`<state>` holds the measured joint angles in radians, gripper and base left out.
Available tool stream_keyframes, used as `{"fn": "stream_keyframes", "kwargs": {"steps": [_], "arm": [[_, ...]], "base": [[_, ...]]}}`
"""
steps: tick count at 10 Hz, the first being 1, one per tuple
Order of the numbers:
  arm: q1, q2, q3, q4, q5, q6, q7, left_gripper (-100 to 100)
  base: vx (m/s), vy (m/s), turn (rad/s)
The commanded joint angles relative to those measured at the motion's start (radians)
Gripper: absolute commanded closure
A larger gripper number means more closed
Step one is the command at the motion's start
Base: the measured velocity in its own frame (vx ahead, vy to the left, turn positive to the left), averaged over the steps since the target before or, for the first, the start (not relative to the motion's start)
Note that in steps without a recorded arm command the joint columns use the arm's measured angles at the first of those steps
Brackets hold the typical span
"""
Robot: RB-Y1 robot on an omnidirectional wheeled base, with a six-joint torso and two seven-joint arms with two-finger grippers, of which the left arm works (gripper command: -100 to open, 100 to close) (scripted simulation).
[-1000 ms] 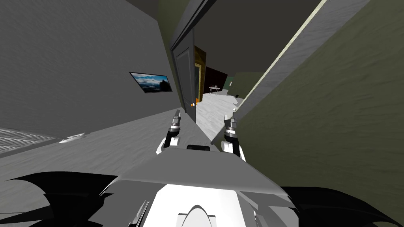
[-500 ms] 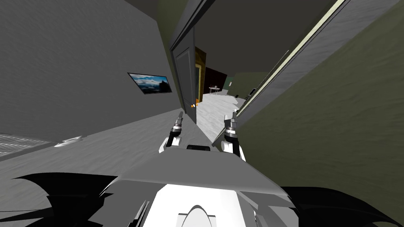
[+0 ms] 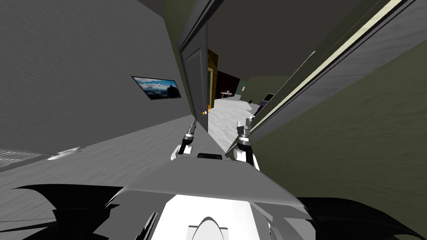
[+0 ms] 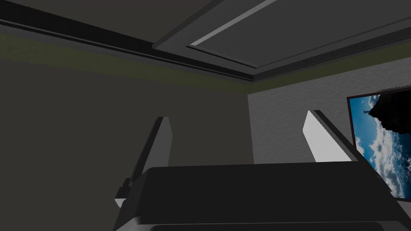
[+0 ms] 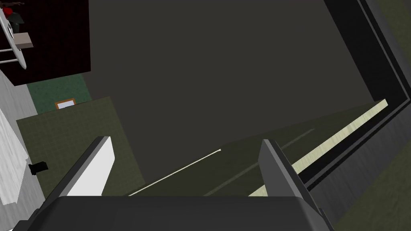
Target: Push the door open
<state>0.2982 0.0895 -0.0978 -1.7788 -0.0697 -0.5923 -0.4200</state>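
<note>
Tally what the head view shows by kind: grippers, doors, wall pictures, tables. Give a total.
Grippers: 2, the left gripper and the right gripper
Doors: 2, the grey door and the olive door
Wall pictures: 1, the landscape picture
Tables: 1, the small table
Total: 6

Dim, flat light around me.
The floor [image 3: 227,118] beyond is brightest; walls [image 3: 62,62] splay toward my head view's corners.
</note>
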Motion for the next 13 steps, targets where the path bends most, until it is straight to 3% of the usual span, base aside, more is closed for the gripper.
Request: {"fn": "stream_keyframes", "kwargs": {"steps": [1,13], "arm": [[-0.011,0.007,-0.007,0.03,-0.012,-0.009,-0.022,-100],[-0.107,0.035,-0.068,0.287,-0.104,-0.089,-0.191,-100]], "base": [[0.106,0.067,-0.015],[0.096,0.077,-0.016]]}}
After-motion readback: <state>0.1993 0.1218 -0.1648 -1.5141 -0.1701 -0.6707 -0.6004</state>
